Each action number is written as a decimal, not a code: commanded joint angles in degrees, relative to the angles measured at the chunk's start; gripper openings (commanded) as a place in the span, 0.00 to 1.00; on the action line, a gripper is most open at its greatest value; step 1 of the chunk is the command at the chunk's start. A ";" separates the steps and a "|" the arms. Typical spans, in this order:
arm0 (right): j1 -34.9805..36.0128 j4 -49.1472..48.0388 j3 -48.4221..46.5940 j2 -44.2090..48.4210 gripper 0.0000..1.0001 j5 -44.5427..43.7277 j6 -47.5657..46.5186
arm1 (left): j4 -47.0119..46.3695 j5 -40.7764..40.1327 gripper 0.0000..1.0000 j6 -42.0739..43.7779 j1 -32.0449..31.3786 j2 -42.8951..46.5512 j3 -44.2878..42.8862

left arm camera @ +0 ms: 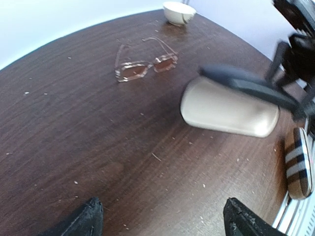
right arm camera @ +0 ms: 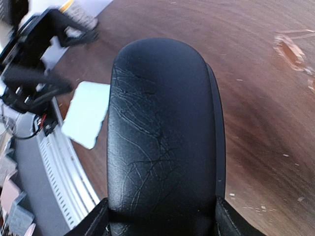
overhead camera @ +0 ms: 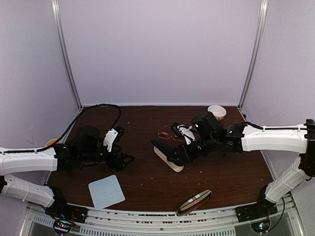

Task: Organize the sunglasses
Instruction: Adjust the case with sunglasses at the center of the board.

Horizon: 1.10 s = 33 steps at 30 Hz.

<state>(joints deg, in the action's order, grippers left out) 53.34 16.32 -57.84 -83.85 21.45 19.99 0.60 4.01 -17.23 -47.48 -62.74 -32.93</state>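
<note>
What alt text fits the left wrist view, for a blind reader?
One pair of sunglasses lies unfolded on a dark wooden table, near an open black-and-cream case. The open left hand frames the bottom edge; a striped case lies at right.

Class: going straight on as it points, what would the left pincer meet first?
The left pincer would probably meet the open case at its cream-lined end; depth is unclear, so it might instead reach the sunglasses.
</note>
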 commanded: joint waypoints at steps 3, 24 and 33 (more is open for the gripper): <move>-3.76 0.56 6.58 8.65 0.20 -13.53 6.15 | -0.34 4.85 0.88 2.36 -4.37 -6.85 -2.60; -10.49 13.47 11.66 19.96 0.20 -42.37 17.96 | 16.22 18.35 0.94 6.02 -19.94 -38.58 -40.15; -11.59 17.06 9.81 25.89 0.21 -44.04 18.94 | 28.48 7.24 0.90 1.20 -27.65 -48.37 -54.49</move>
<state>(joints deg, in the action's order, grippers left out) 42.00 31.77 -46.68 -61.58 -19.22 37.47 21.04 17.37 -13.96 -71.59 -106.72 -80.12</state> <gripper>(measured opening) 0.627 0.911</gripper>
